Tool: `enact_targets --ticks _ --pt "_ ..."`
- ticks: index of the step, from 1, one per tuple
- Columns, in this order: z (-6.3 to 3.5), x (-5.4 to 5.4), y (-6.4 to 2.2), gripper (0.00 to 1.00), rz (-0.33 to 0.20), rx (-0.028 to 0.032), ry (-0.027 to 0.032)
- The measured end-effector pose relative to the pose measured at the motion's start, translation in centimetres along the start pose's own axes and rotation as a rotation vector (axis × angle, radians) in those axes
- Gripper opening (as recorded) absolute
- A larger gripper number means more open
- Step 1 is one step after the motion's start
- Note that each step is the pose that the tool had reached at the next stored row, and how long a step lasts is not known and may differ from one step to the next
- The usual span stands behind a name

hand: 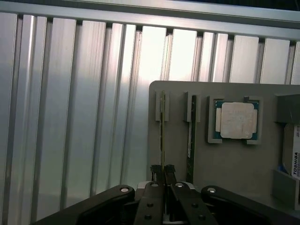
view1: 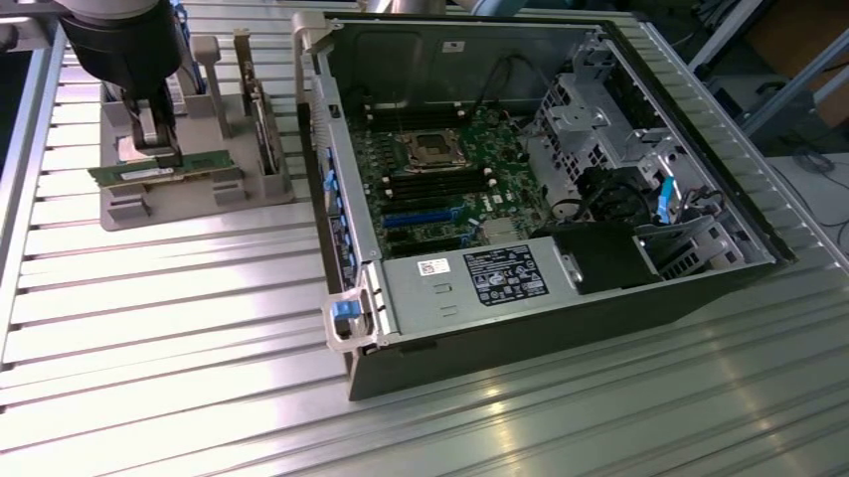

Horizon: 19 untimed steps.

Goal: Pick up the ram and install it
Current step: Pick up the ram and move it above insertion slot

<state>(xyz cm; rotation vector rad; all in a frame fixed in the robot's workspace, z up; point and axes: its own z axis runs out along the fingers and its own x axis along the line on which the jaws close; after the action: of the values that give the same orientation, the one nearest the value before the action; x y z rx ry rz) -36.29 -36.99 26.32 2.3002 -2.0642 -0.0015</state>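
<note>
The ram [view1: 193, 159] is a thin green stick standing on edge in a grey holder [view1: 173, 207] at the exterior view's left. My gripper [view1: 153, 139] comes down from above at its middle. In the wrist view the two black fingertips [hand: 155, 169] are pressed against both faces of the ram [hand: 162, 126], so my gripper [hand: 162, 169] is shut on it. The stick's far end still sits in the holder's slot [hand: 162, 105]. An identical stick [hand: 192, 131] stands in the neighbouring slot, untouched.
The holder [hand: 234, 164] also carries a square silver CPU [hand: 236, 121] and a tall expansion card [view1: 265, 119]. An open computer case [view1: 743, 229] lies at the exterior view's right, with its motherboard [view1: 444, 184] and power supply [view1: 478, 280] exposed. Everything rests on a ribbed aluminium table [view1: 159, 328].
</note>
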Motion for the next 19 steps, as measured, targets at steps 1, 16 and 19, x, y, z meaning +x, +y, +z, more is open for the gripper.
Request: enact_targets --ticks 1,16,19 --pt "-0.03 0.00 0.00 0.12 0.000 0.0000 0.0000" --pt "-0.71 0.02 0.03 0.12 0.000 0.0001 0.0000" --pt "-0.90 0.03 0.03 0.12 0.000 0.0001 -0.0001"
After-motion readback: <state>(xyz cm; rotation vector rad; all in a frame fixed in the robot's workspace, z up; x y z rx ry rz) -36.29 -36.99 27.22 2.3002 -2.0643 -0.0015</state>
